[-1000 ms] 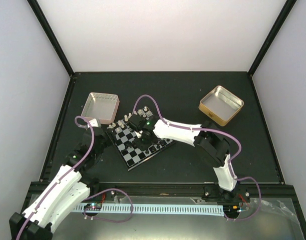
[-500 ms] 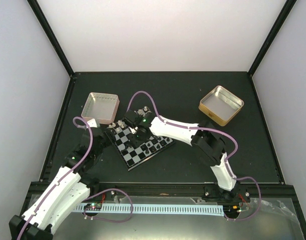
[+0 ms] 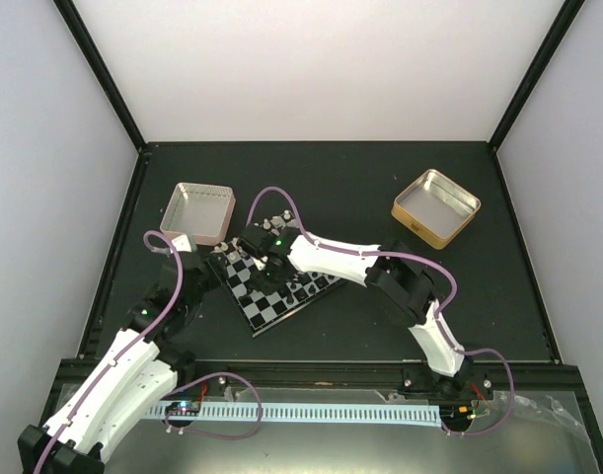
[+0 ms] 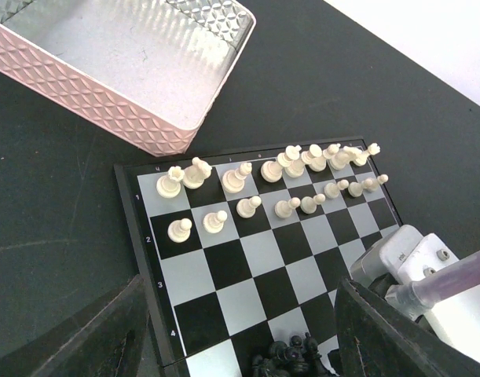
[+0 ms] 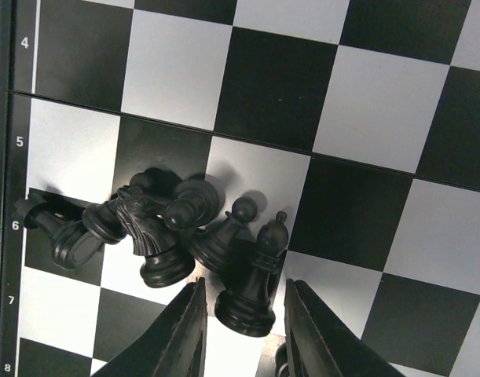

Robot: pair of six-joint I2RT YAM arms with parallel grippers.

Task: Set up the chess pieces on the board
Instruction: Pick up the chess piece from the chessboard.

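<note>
The board lies tilted at the table's left centre. White chess pieces stand in two rows along its far edge. A cluster of black chess pieces is bunched near the board's numbered edge, some upright and some toppled. My right gripper is open, and its fingers stand on either side of an upright black bishop with small gaps. My left gripper hovers open and empty over the board's left edge, beside the black cluster.
A pink tin sits just beyond the board's left corner, open and empty. A gold tin stands at the back right. The right arm's wrist hangs over the board's right part in the left wrist view.
The right arm has shifted slightly leftward over the board. The left arm has stayed still.
</note>
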